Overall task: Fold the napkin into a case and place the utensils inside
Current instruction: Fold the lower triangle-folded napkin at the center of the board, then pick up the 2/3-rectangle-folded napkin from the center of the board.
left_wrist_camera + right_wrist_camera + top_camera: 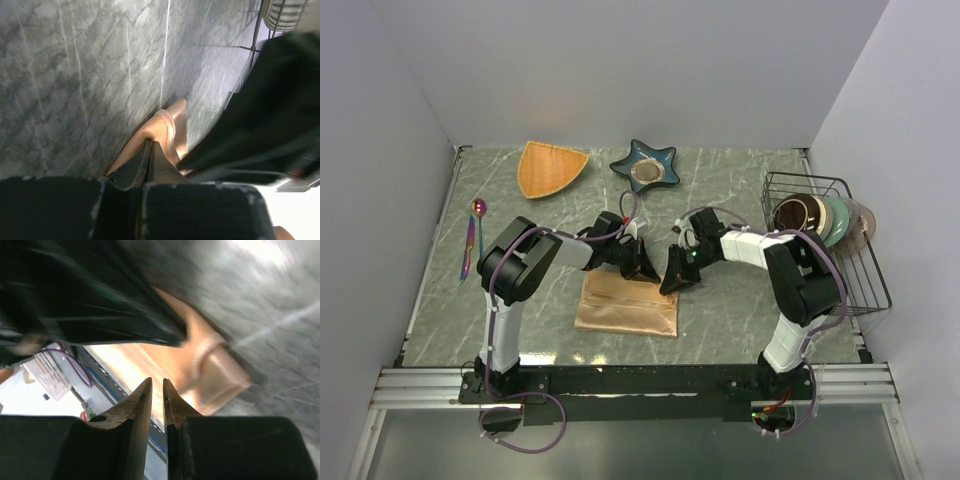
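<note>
Peach satin, the napkin (627,303) lies folded into a flat rectangle at lower centre of the top view, its long axis running left to right on the tabletop (740,190). Both hands sit at its upper edge. The left hand (640,264) is near the middle, fingers pressed together with cloth right at their tips; whether any is pinched I cannot tell. The right hand (674,279) is at the upper right corner, fingers slightly spread, holding nothing.

The utensils (470,245) lie close together at the left of the frame, pointing up and down, so the left arm looks nearer. A fan dish (550,168) and star dish (645,167) sit above, and a wire rack (865,270) at the right, none of them in the way.
</note>
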{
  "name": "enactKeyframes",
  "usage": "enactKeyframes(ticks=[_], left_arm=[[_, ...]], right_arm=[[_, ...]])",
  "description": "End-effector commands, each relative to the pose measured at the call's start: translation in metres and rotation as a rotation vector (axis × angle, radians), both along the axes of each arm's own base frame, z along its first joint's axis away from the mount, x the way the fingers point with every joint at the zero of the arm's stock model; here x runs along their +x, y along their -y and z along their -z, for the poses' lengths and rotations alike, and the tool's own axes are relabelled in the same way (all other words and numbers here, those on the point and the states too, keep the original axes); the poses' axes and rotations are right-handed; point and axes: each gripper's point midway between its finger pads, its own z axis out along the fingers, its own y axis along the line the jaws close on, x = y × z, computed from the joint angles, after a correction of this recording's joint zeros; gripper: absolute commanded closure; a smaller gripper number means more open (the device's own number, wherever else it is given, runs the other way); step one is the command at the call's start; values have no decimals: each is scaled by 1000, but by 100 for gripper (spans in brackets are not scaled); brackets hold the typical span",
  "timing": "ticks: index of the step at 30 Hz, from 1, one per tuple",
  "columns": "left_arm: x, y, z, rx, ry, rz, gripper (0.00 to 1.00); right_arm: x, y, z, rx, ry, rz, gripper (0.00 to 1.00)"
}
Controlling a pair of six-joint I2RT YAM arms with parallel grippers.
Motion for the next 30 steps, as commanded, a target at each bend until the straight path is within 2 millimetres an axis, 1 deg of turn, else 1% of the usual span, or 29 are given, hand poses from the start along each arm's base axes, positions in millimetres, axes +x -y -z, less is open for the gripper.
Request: enactKeyframes(ticks=[1,2,4,5,7,8,9,10,11,13,14,15,16,17,18,19,20,21,22,23,24,25,26,27,28,29,30], left_arm=[[-1,-15,40,137,-17,-40,99],[-1,-16,41,138,-18,-41,99],[1,-19,42,141,-19,-49,99],[4,-20,41,140,-15,-55,99],[9,-25,40,134,-20,-70,99],[15,-24,33,104,3,-77,99],[17,-23,22,47,9,-64,98],[18,-23,14,18,17,-63,97],[27,-17,-12,-57,83,-60,94],[24,-15,-38,-123,153,-19,89],[25,-13,-69,-165,236,-3,87],[24,-15,-80,-169,267,9,80],[24,-19,-88,-157,357,41,75],[21,-23,-114,-164,448,59,70],[14,-32,-111,-109,444,71,63],[17,-40,-110,-49,565,96,62],[13,-48,-128,-28,662,107,62],[-3,-57,-116,37,668,151,60],[-1,-69,-110,137,799,187,59],[-10,-75,-121,167,892,215,58],[-31,-77,-105,213,941,304,55],[-40,-86,-96,280,1011,377,54],[-42,-93,-101,334,1084,374,53],[-62,-94,-86,354,1101,439,52],[-67,-96,-89,361,1162,461,51],[-69,-98,-85,396,1183,468,51],[-81,-95,-79,391,1190,512,51]], right_arm=[[-15,5,24,-19,-54,-8,78],[-19,9,36,-52,-73,-13,78],[-21,13,44,-78,-95,-20,78],[-16,14,50,-100,-92,-21,78],[-13,16,53,-120,-105,-26,79],[-6,15,55,-128,-96,-32,80],[-4,17,57,-145,-92,-32,80],[-4,18,57,-157,-97,-37,81],[-1,19,58,-162,-94,-40,81],[-3,21,59,-175,-96,-48,82],[-4,23,60,-181,-96,-52,82],[-4,23,59,-185,-93,-56,83],[-4,25,60,-194,-87,-57,83],[-2,25,59,-195,-73,-62,83],[-1,26,59,-200,-64,-61,83],[1,27,58,-204,-54,-60,84],[3,26,58,-206,-43,-67,84],[4,25,57,-205,-39,-68,84],[5,26,57,-207,-36,-69,84],[5,26,57,-211,-27,-79,84],[5,26,57,-214,-25,-79,84],[5,26,57,-214,-20,-81,84],[6,27,57,-214,-19,-80,84],[5,26,57,-213,-16,-85,84],[5,26,57,-213,-12,-87,84],[5,27,58,-215,-9,-89,84],[5,27,58,-217,-9,-91,84]])
